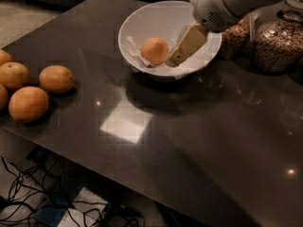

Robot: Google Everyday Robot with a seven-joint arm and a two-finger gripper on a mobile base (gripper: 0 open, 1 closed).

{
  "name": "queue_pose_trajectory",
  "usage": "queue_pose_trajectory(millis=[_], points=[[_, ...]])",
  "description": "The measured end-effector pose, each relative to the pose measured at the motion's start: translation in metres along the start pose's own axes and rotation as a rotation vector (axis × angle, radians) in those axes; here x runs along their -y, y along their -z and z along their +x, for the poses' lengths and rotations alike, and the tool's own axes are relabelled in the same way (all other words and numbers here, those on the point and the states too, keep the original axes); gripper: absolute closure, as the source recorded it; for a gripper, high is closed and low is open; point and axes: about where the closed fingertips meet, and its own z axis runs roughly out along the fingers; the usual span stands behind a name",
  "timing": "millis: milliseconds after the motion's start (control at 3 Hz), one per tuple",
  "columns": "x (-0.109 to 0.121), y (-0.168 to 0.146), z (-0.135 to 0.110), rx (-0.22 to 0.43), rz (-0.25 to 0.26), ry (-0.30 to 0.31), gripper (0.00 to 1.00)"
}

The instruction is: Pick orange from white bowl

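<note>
The orange, round and light orange, lies in the white bowl on crumpled white paper, at the far middle of the dark table. My gripper, cream-coloured under a white wrist, reaches down into the bowl from the upper right. Its tip sits just to the right of the orange, very close to it or touching it. The orange rests on the paper and is not lifted.
Several larger, deeper-orange fruits lie at the table's left edge. Two glass jars of grains stand at the back right, behind my arm. Cables lie on the floor below the table's front edge.
</note>
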Motion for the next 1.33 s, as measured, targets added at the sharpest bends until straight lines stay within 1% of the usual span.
queue_pose_trajectory(millis=[667, 1000, 1333], points=[[0.008, -0.035, -0.008, 0.037, -0.032, -0.037, 0.00], [0.019, -0.062, -0.009, 0.025, -0.077, 0.050, 0.00], [0.025, -0.073, -0.006, 0.012, -0.104, 0.105, 0.00]])
